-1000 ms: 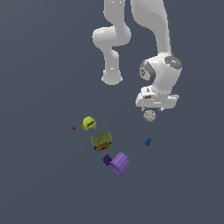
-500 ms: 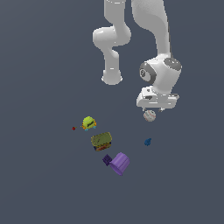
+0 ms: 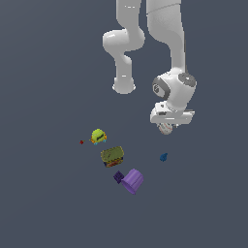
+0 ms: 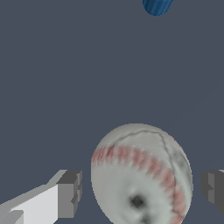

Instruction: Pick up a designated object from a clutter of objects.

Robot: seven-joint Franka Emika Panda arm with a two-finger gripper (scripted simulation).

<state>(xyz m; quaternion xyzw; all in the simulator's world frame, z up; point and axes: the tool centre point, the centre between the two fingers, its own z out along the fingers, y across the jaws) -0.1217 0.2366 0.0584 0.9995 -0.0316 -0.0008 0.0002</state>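
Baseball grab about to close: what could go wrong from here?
1. In the wrist view the end effector fingers straddle the baseball with visible gaps on both sides; a round ball could roll or squirt out as they close.
2. The small blue piece lies nearby; a pushed ball might knock it.

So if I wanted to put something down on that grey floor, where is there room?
Crowded: the purple cup, dark purple cube and olive-brown box sit bunched, with the yellow-green toy just beyond. Free: the wide floor on the exterior view's left past the tiny red dot, and the exterior view's right beyond the small blue piece.
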